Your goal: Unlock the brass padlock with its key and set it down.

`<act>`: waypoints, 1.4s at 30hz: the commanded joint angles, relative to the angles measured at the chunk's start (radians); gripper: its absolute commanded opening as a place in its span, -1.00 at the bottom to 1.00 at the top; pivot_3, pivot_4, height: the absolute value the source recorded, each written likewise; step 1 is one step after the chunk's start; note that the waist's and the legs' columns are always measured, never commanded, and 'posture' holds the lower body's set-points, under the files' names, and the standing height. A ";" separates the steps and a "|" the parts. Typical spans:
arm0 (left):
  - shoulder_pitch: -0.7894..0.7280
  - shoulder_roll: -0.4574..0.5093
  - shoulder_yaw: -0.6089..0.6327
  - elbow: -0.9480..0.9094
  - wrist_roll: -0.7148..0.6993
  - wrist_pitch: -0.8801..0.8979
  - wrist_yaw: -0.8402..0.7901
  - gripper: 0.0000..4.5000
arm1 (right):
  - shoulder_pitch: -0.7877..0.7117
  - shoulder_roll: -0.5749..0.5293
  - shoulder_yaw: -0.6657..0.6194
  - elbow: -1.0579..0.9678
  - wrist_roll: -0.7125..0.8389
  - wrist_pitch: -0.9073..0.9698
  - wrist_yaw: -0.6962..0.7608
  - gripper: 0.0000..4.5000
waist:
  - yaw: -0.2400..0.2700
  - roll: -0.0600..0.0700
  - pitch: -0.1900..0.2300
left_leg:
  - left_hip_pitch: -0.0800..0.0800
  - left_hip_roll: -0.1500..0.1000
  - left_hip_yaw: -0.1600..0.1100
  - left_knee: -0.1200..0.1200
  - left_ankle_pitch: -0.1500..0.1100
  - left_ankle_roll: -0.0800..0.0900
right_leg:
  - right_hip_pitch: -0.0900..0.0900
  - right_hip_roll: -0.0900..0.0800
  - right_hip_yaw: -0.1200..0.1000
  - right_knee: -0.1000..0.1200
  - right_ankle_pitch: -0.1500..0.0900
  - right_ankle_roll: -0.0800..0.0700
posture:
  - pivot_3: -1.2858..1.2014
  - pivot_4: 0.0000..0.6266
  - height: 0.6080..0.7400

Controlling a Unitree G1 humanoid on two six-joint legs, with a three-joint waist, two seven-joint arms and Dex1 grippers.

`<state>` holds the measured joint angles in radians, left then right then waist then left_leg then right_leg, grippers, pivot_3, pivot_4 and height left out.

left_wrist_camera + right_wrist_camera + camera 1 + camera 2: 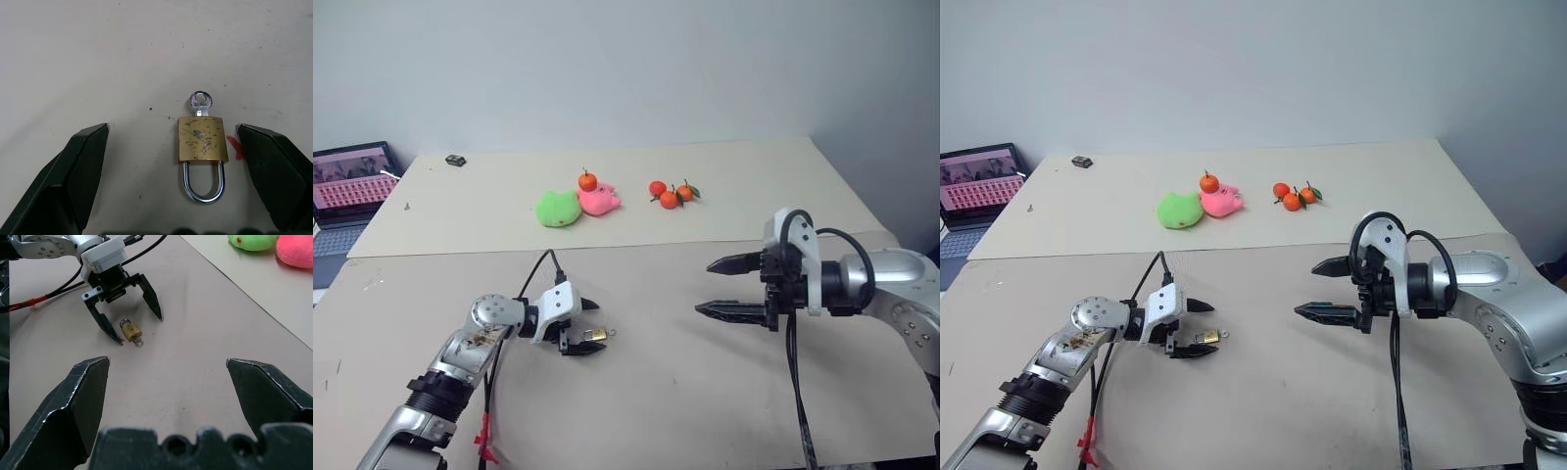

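Fingers of my left gripper [171,147] are spread wide, one on each side of the brass padlock [202,140], and they hold nothing. I see the padlock lying flat on the tabletop [685,392] between them. It sits much closer to one finger than to the other. A small gap shows on that near side, so I think it is not touching. A little red mark [234,148] sits right at that near fingertip, and I cannot tell what it is.

The key [199,104] is stuck in the bottom of the padlock. I can see only its round silver head; the rest is hidden inside the lock. The silver shackle [204,183] points back toward my wrist. It looks pushed in on both legs, but I cannot be sure it is locked.

In the head views the padlock is just a tiny gold dot under the left fingers, and one black finger partly covers it.

Fingers of my right gripper [729,287] are wide open too and hold nothing. They hang above the tabletop, well apart from the padlock, pointing toward it.

Far back I see a green plush toy [557,209], a pink plush toy [600,201] and some little oranges [672,192]. A laptop [348,186] is cut off at the edge.
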<state>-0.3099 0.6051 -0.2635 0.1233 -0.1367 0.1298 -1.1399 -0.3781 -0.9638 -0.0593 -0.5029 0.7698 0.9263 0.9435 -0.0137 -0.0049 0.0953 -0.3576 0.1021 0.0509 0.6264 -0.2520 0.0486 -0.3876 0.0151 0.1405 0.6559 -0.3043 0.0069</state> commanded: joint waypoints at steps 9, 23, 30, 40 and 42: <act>0.009 0.014 -0.035 0.011 0.074 -0.090 -0.003 0.11 | -0.002 -0.020 -0.042 -0.031 0.015 -0.001 -0.007 1.00 | 0.004 0.001 -0.001 | 0.000 0.000 0.000 0.000 0.000 0.000 | 0.001 0.000 0.000 0.000 0.000 0.000 | 0.03 -0.52 -0.20; -0.040 -0.026 0.010 -0.022 -0.025 0.034 -0.002 -0.64 | -0.025 -0.027 -0.012 -0.019 -0.007 -0.021 0.007 1.00 | 0.002 0.002 -0.001 | 0.002 0.000 0.000 0.000 0.000 0.000 | 0.001 0.000 0.000 0.001 0.000 0.001 | 0.03 -0.52 -0.20; -0.237 -0.069 0.038 -0.129 -0.240 0.354 -0.098 -0.64 | -0.070 -0.026 0.057 -0.030 -0.075 -0.073 0.037 1.00 | 0.000 0.001 0.000 | -0.001 0.000 -0.001 0.001 0.000 -0.001 | -0.001 0.001 0.000 -0.001 0.000 0.002 | 0.03 -0.52 -0.20; -0.391 -0.110 -0.026 0.021 -0.229 0.330 -0.234 -0.64 | -0.099 0.002 0.112 -0.056 -0.276 -0.269 -0.003 1.00 | 0.000 0.004 -0.001 | -0.006 -0.001 -0.002 0.001 -0.001 0.002 | -0.001 0.002 0.000 -0.002 -0.001 -0.003 | 0.03 -0.52 -0.20; -0.421 -0.126 -0.034 0.063 -0.230 0.324 -0.265 -0.64 | -0.080 0.003 0.126 -0.085 -0.343 -0.332 -0.025 1.00 | 0.001 0.004 -0.001 | -0.006 -0.001 -0.002 0.002 -0.001 0.002 | -0.001 0.001 0.000 -0.002 -0.002 -0.002 | 0.03 -0.52 -0.20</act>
<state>-0.6894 0.4852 -0.2983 0.1741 -0.3628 0.4789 -1.3728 -0.4570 -0.9618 0.0715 -0.5381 0.4754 0.6633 0.9395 -0.0130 -0.0011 0.0942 -0.3638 0.1001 0.0488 0.6283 -0.2532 0.0509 -0.3887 0.0156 0.1405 0.6544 -0.3067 0.0062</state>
